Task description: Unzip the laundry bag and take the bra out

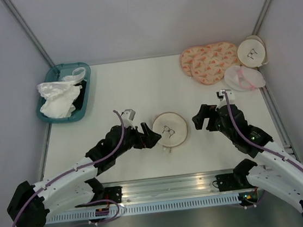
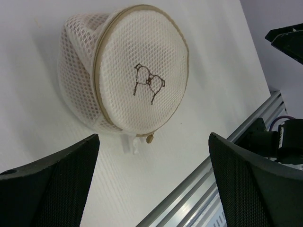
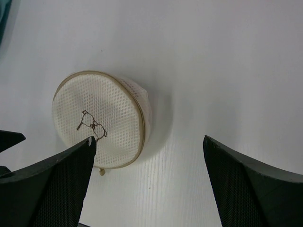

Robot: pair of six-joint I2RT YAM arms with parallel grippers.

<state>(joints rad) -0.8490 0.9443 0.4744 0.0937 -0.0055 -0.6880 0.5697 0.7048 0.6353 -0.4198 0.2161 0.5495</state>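
The bag (image 1: 171,129) lies flat on the table (image 1: 111,96), in the middle near the front edge, between the two arms. Its face with the small dark drawing is turned up. The tan zip goes all around the rim and looks closed. The zip pull (image 2: 150,138) sits at the edge nearest to the arm bases, with a small white tab beside it. What is inside cannot be seen through the mesh.

The left gripper (image 1: 153,138) is wide open and holds nothing. In the top view its tips are just beside the left edge of the bag; I cannot tell if they touch it. In the left wrist view both fingers (image 2: 57,179) stand apart from the bag, one on each side, and the bag with its pull lies ahead in the gap.

The right gripper (image 1: 199,120) is also wide open and empty. It is near the right side of the bag and not touching it. In the right wrist view the bag (image 3: 97,120) lies ahead, closer to one finger (image 3: 52,184).

At the far left there is a teal tray (image 1: 87,99) with white cloths (image 1: 56,97). At the far right lie a peach pad (image 1: 208,60), a white-and-pink pouch (image 1: 244,77) and a second round bag (image 1: 251,51).
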